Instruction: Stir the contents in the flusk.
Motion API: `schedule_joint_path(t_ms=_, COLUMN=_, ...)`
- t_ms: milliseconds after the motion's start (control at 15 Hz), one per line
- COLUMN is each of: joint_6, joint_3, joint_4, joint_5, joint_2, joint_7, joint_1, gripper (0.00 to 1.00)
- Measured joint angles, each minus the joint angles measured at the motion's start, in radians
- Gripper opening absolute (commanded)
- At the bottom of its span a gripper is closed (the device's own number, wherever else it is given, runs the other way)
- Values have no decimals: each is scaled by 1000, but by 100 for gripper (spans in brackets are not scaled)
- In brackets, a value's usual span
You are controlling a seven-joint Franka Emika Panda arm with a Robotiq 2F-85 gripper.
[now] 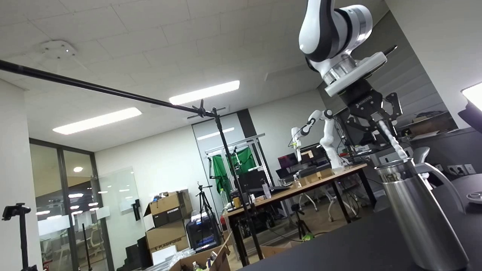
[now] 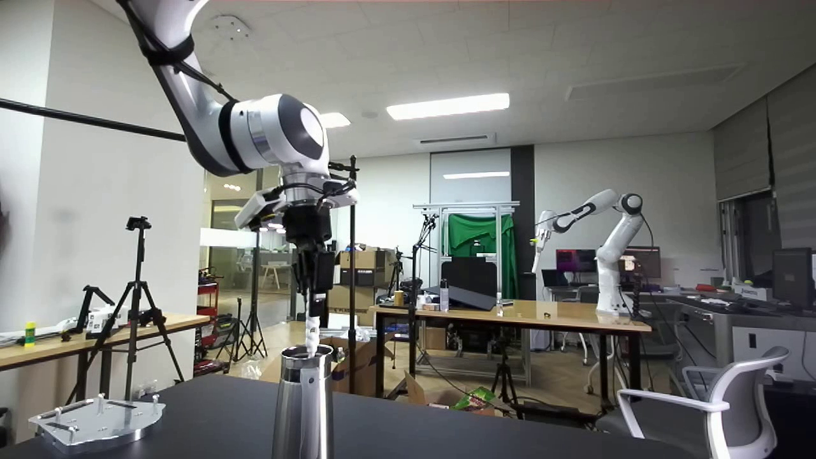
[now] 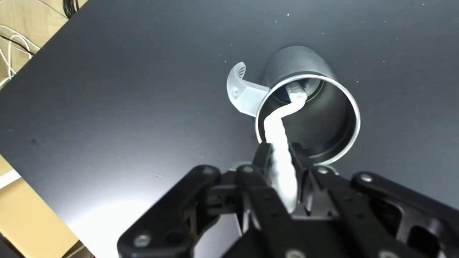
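The worktop (image 3: 161,89) was black and smooth, two of its straight edges drawing together toward the left of the wrist view. Glare (image 3: 111,222) whitened a broad patch near the lower edge, and tiny pale specks (image 3: 288,15) lay scattered over the surface. A brushed steel flask (image 1: 423,218) stood upright on it. In an exterior view, a clear plate (image 2: 105,417) with short metal posts (image 2: 100,403) lay close to the worktop's edge, apart from the flask. In an exterior view, part of a grey object (image 1: 476,197) showed at the border; whether this was the plate could not be told.
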State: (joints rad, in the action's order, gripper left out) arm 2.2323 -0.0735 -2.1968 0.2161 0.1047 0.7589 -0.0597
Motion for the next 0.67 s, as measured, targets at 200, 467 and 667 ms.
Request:
schedule_joint_path(t_ms=200, joint_6=-28, joint_3=-1, joint_4=31, joint_5=3, joint_2=-28, joint_7=-23, joint_1=-17, gripper=5)
schedule_joint_path(t_ms=467, joint_6=-179, joint_3=-16, joint_4=108, joint_5=9, joint_2=-157, joint_7=-99, joint_1=-40, gripper=5)
schedule_joint_path(t_ms=667, joint_6=-261, joint_3=-28, joint_4=144, joint_5=9, joint_2=-254, joint_7=-162, joint_1=-39, gripper=5)
